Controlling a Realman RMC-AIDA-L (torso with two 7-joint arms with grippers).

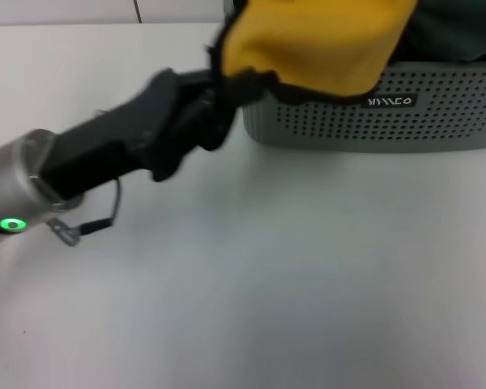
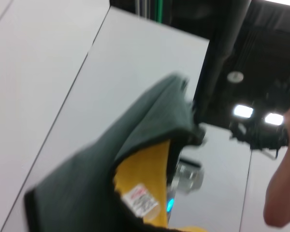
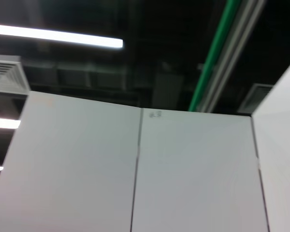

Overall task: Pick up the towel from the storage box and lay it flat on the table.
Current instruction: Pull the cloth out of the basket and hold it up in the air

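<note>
Reaching in from the left edge of the head view, the left gripper (image 1: 215, 101) was clamped on the black-trimmed edge of the towel (image 1: 316, 40), near the left corner of the storage box (image 1: 437, 113). The grip sat on the hem rather than the middle, likely so that the cloth would hang open and could be spread out instead of coming away bunched. The towel itself occupied the top centre of that view, its lower fold hanging in front of the rim of the box and partly covering the perforated wall beside the small black label (image 1: 389, 101). Most of it had already cleared the bin.

In the left wrist view, the yellow plush with its white label showed at bottom centre, beside the grey-teal other face of the same towel.

The table (image 1: 292, 275) filled the lower half of the head view. The right gripper showed in the left wrist view, holding the towel; its own wrist camera faced only ceiling and wall panels.
</note>
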